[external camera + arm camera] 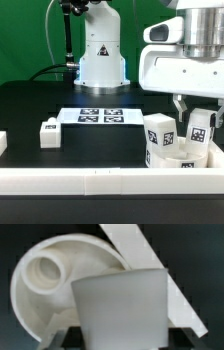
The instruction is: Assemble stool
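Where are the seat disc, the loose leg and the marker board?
seat disc (88, 253), wrist view, face beside its hole
loose leg (50, 133), exterior view, front face
marker board (100, 116), exterior view, middle tag

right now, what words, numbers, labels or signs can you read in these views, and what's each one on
No words or numbers can be read.
Robot base: a triangle sign, too small to read.
Marker board: square black-and-white tags, patterns only.
Legs: the same kind of tag, no letters.
Wrist view: no text.
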Tool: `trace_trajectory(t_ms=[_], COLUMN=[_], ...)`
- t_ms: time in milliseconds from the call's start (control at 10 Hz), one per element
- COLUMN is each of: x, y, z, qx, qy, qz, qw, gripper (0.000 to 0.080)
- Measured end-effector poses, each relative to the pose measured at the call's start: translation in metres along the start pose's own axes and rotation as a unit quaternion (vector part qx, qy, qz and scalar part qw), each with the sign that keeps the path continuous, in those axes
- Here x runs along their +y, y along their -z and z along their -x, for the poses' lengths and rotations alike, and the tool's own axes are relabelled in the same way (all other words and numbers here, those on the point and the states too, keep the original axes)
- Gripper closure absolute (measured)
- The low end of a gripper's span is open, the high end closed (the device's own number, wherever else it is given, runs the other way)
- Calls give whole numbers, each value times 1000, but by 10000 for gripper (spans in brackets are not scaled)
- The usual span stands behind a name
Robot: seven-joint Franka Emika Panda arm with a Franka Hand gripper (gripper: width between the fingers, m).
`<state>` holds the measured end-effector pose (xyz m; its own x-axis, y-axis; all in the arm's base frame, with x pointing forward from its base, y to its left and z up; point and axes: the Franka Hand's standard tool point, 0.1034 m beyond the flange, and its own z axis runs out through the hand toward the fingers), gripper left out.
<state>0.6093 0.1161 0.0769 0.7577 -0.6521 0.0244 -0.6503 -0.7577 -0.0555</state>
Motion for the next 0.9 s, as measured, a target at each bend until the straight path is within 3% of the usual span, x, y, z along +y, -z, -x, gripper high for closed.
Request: trace_trajectory(t_ms=[100,400,600,900], x=[0,5,6,6], y=[0,0,0,0], z=[0,-3,-6,-5], qx=[0,-1,-10,-30], qy=[-30,-222,-338,-450], qz=[0,-41,-66,-74], qw=[1000,974,939,890], gripper=[461,461,461,461])
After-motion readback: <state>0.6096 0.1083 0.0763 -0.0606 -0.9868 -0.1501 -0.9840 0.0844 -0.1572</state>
